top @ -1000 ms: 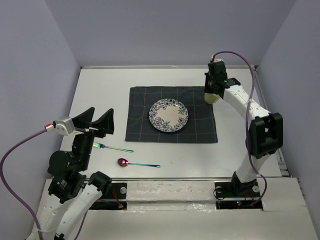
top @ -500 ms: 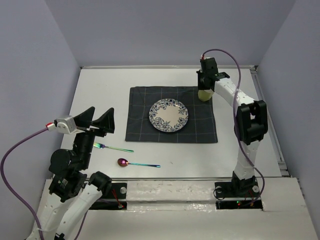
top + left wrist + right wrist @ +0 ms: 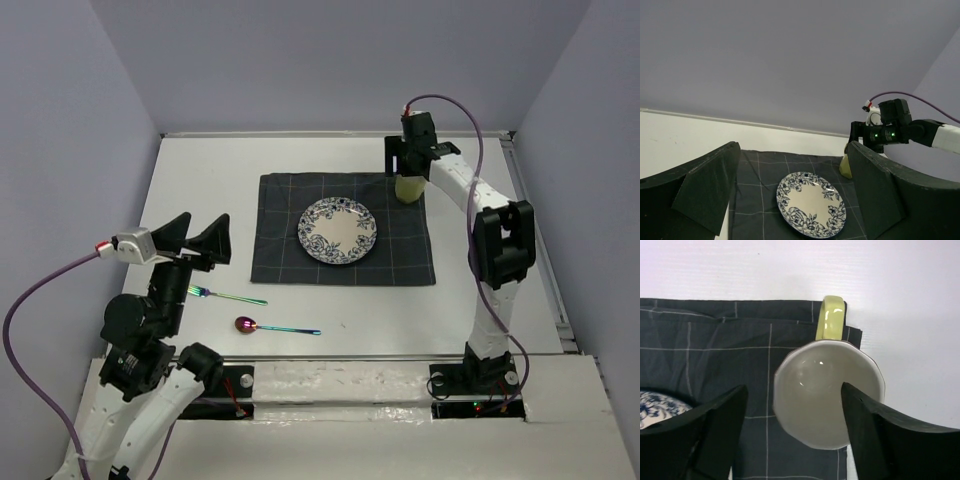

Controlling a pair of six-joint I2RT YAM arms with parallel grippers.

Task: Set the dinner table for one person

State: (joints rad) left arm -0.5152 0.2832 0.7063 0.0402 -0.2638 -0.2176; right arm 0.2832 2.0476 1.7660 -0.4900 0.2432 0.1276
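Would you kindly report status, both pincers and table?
Left pincer open, empty. Right pincer open around yellow ceramic mug at far right corner of dark checked cloth placemat. Iridescent metal fork, spoon on white tabletop.

Robot laboratory test cell. Evidence: a plain white tabletop [image 3: 200, 190] boxed on three sides by bare lilac-grey panels [image 3: 330, 60]. A left arm [image 3: 150, 330] and a right arm [image 3: 500, 250] are bolted at its near edge. Purple cables [image 3: 45, 277] run exposed from both wrists.

High overhead view, left wrist low and distant, right wrist close, downward; placemat [image 3: 290, 250] common to all.
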